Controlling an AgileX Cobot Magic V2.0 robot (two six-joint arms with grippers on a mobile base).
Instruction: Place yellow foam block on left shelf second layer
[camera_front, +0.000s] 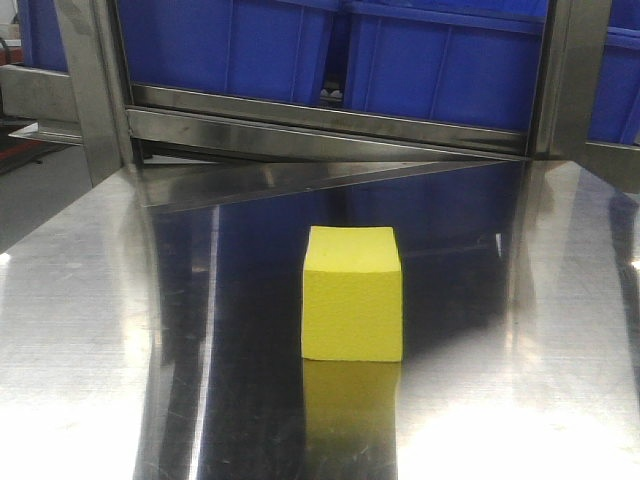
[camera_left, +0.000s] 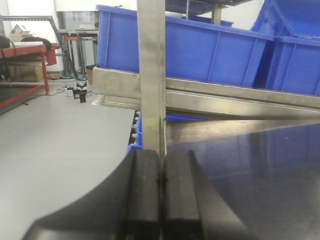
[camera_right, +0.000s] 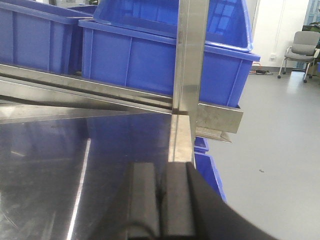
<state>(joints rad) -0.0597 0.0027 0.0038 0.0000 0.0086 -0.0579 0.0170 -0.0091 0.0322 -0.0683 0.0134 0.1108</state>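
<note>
The yellow foam block (camera_front: 353, 293) stands alone on the shiny steel table (camera_front: 90, 330), near the middle, in the front view. Neither gripper shows in that view. My left gripper (camera_left: 160, 165) is shut and empty, low over the table's left edge, pointing at a steel shelf post (camera_left: 151, 75). My right gripper (camera_right: 163, 177) is shut and empty, low over the table's right edge, pointing at another steel post (camera_right: 189, 60). The block is not in either wrist view.
A steel shelf frame (camera_front: 330, 125) runs across the back of the table with blue plastic bins (camera_front: 450, 60) on it. The bins also show in the left wrist view (camera_left: 200, 50) and the right wrist view (camera_right: 150, 55). Grey floor lies beyond both table sides.
</note>
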